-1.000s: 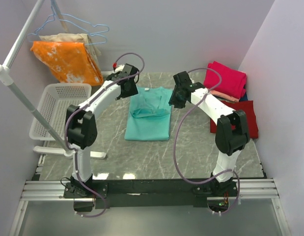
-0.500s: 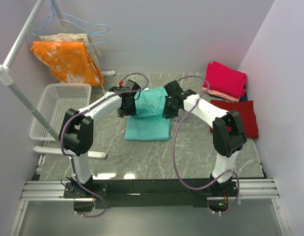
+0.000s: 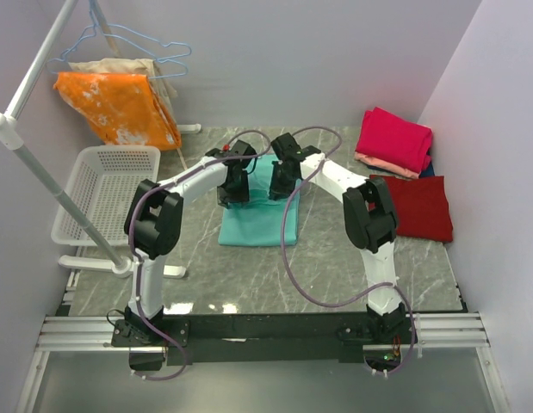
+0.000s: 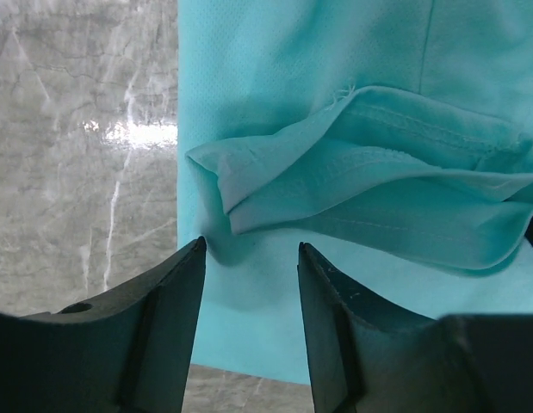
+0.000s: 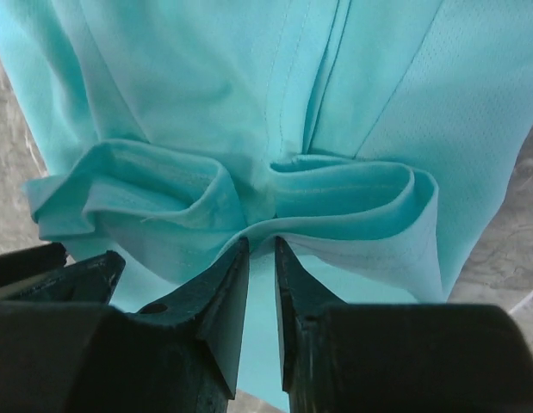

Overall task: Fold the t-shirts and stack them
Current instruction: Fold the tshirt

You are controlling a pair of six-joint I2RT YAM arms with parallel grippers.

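Teal t-shirt (image 3: 257, 225) at table (image 3: 335, 267) centre, part-folded, upper half hidden under both wrists in top view. Left gripper (image 4: 249, 262) jaws spread over shirt's left edge, bunched fold just ahead. Right gripper (image 5: 259, 249) jaws nearly together at fold ridge; cannot tell if pinching. Magenta shirt (image 3: 395, 136) and dark red shirt (image 3: 425, 206) at right, close together; white basket (image 3: 120, 153) at left.

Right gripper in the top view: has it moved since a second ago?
Yes. The right gripper has swung leftward, away from the folded magenta t-shirt, and now sits over the teal t-shirt.
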